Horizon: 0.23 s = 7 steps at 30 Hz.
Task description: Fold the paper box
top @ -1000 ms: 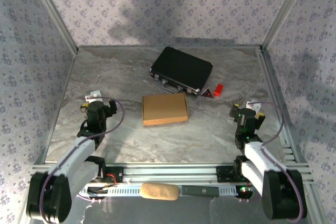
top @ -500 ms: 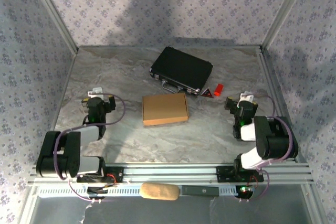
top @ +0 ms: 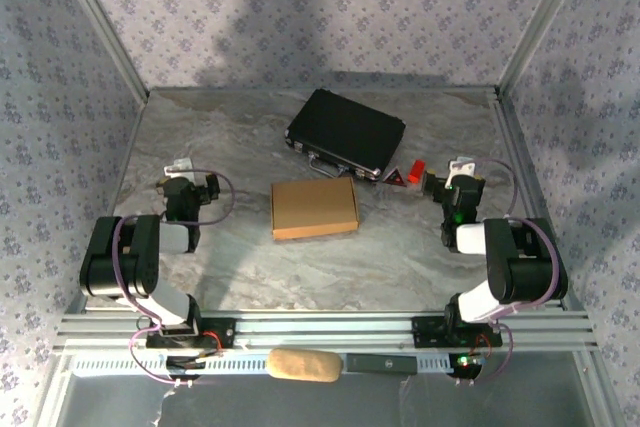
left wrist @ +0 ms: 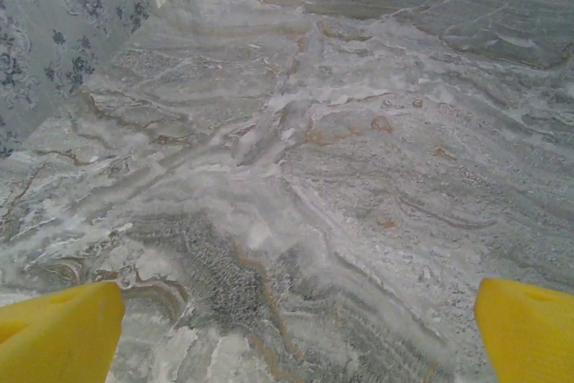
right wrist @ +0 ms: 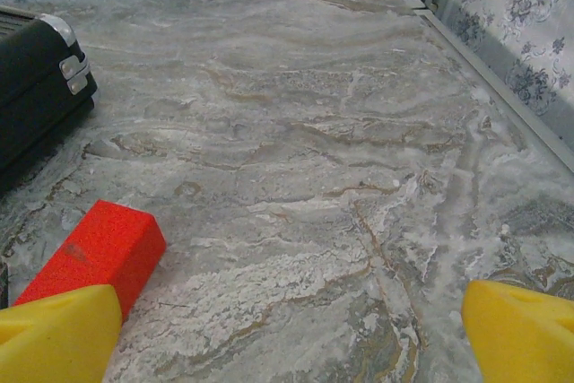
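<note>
Paper box (top: 314, 208): flat tan cardboard rectangle, matte, unmarked, lying closed near the centre of the counter (top: 300, 272), btwn the 2 arms & well apart from both. Counter surface is smooth, grey-beige marble pattern w/ veined streaks. Behind the box sits a black hard case (top: 346, 133), slab-shaped w/ rounded corners & metal latches, set at an angle. A small red block (top: 416, 168), crisp-edged & matte, lies near the case's right corner, not touching. Jaws of the left gripper (top: 181, 185) stand wide apart, w/ smooth yellow fingertips (left wrist: 58, 334) over bare counter, nothing held. Jaws of the right gripper (top: 457, 183) are also spread wide & empty; the red block lies just beside 1 fingertip.
</note>
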### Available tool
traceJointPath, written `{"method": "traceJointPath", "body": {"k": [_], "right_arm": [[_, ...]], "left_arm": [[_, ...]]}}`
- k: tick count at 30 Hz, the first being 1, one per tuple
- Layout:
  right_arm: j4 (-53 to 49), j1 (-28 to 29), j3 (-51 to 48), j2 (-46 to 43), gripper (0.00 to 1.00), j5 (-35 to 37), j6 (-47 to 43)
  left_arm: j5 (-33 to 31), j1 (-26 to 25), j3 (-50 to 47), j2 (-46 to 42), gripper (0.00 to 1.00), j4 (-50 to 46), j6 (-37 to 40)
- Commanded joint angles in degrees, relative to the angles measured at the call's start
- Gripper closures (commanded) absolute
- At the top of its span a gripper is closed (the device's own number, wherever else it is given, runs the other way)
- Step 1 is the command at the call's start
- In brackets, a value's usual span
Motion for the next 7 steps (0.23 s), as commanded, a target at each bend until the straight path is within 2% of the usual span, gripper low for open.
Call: {"method": "traceJointPath", "body": {"k": [1,7], "right_arm": [[-1.1,0.1,1.0,0.9,0.01,1.5,-1.4],[-0.5,0.1,0.7,0.7,0.01,2.3,-1.2]], "left_arm": [[1.4,0.2,0.9,-0.4,0.00,-0.5,-0.7],[1.3,0.2,1.0,-0.6,0.00,-1.0,-0.7]]}}
